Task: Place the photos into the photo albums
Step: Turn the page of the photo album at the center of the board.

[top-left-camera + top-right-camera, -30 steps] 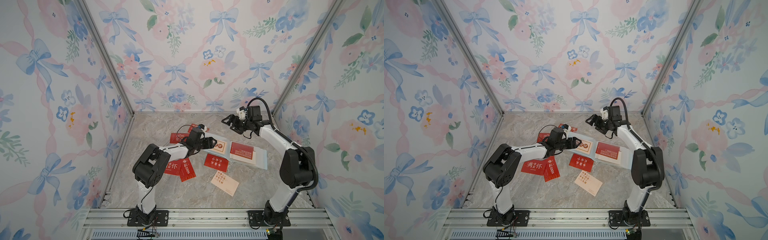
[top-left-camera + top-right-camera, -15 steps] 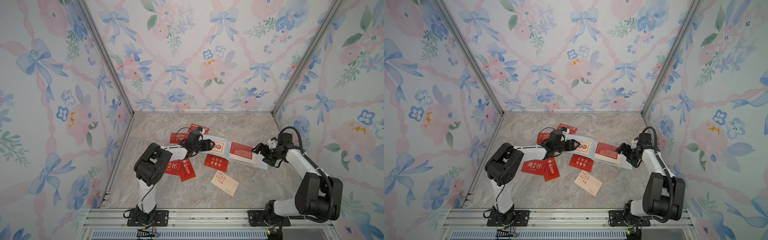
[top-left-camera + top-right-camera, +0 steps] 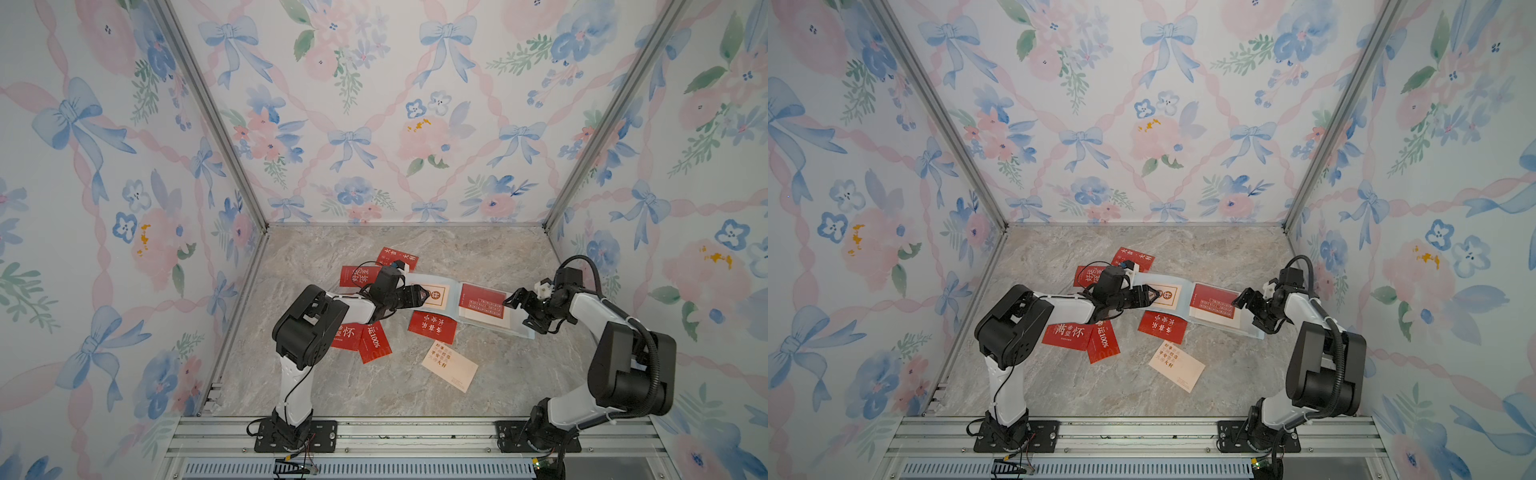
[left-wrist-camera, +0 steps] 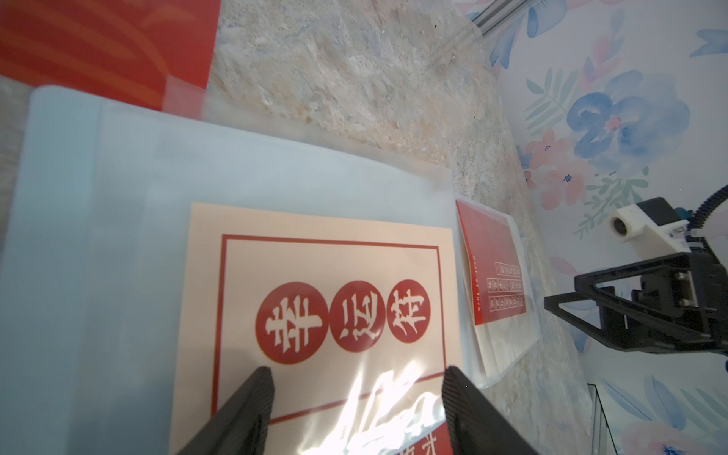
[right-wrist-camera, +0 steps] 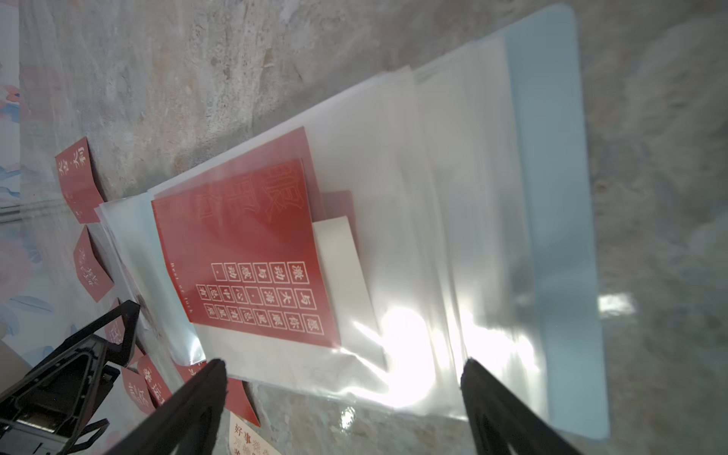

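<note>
Right pincer (image 3: 519,313) moved to album (image 3: 432,279) edge | left arm (image 3: 353,305) overlaps perhaps 3 cards (image 3: 349,338)

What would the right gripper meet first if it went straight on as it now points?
Probably the clear sleeve pages of the photo album, before the red card inside; height of the right gripper is unclear.

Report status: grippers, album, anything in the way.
Left gripper open over album left page. Right gripper open at right page. Loose cards beside it; nothing blocking.
</note>
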Controlling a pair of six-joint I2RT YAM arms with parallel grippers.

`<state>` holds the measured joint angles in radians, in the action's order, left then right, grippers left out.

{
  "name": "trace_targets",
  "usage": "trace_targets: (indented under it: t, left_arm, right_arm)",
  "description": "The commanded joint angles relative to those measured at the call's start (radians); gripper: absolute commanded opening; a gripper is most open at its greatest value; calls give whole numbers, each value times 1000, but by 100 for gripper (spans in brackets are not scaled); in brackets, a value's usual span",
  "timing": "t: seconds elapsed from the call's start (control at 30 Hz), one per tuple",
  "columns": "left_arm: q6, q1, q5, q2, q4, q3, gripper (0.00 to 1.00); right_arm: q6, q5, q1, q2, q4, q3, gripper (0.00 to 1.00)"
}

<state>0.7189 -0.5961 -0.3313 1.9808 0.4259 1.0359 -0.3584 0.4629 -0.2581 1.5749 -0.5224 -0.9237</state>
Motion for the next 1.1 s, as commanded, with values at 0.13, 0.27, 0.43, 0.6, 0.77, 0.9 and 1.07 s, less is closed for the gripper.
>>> trace_targets:
  t: [0.13, 0.27, 0.43, 0.6, 0.77, 0.9, 1.07]
  left_arm:
    - [10, -6, -17, 12, 22, -18, 71]
    - [12, -9, -20, 16, 24, -19, 71]
    - [14, -16, -24, 29, 27, -7, 71]
    - [16, -25, -26, 35, 28, -6, 71]
    - [19, -31, -20, 42, 34, -13, 70]
    - [25, -37, -24, 59, 40, -8, 70]
    - [30, -44, -25, 65, 48, -9, 70]
  right_arm:
    - [19, -53, 17, 74, 4, -61, 93]
    - [21, -34, 22, 105, 16, -58, 93]
    - [12, -23, 73, 126, 30, -61, 93]
    - [6, -23, 94, 135, 27, -76, 93]
    - [-3, -11, 115, 108, 13, -98, 93]
    - [-13, -13, 176, 98, -11, -134, 93]
    - [-33, -3, 221, 96, -6, -163, 93]
